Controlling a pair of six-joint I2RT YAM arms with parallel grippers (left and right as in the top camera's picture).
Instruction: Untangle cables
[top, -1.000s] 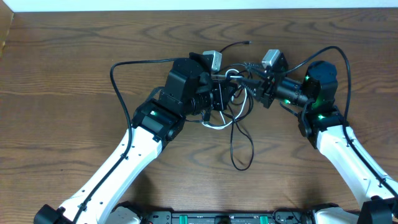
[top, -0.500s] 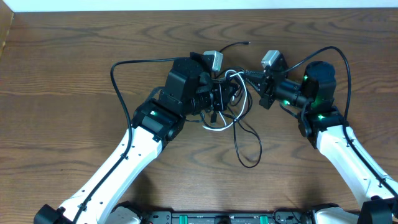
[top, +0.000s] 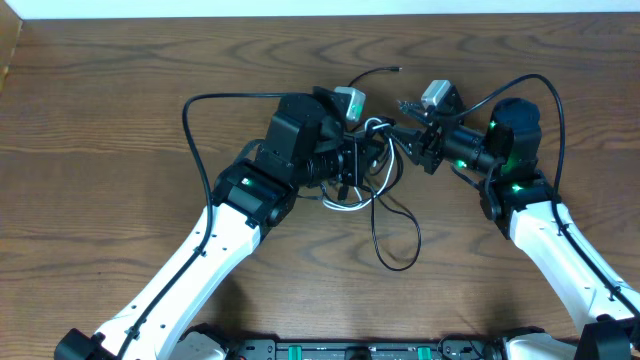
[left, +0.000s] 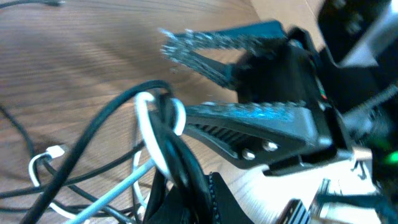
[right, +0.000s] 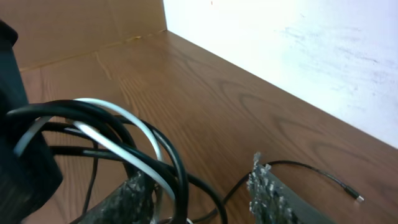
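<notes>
The brown wooden table (top: 120, 100) is cut off at the edges of the overhead view. There are two white-and-black robot arms, the left arm (top: 205, 250) and the right arm (top: 560, 245), and their bases are outside the picture. The left gripper (top: 366, 160) is closed tight on the bundle of thin cables (top: 380, 190) at the middle of the table, but the bundle mostly hides its fingers. The right gripper (right: 198, 174) has its jaws apart just beside the bundle, and a black strand passes between them unclamped. In the knot I count one white cable (left: 149, 134). The black cables cross and cover each other, so I cannot count them. One black loop (top: 395, 245) lies on the table, and one small black plug end (top: 398, 69) lies on the far side. The left wrist view is blurred.
</notes>
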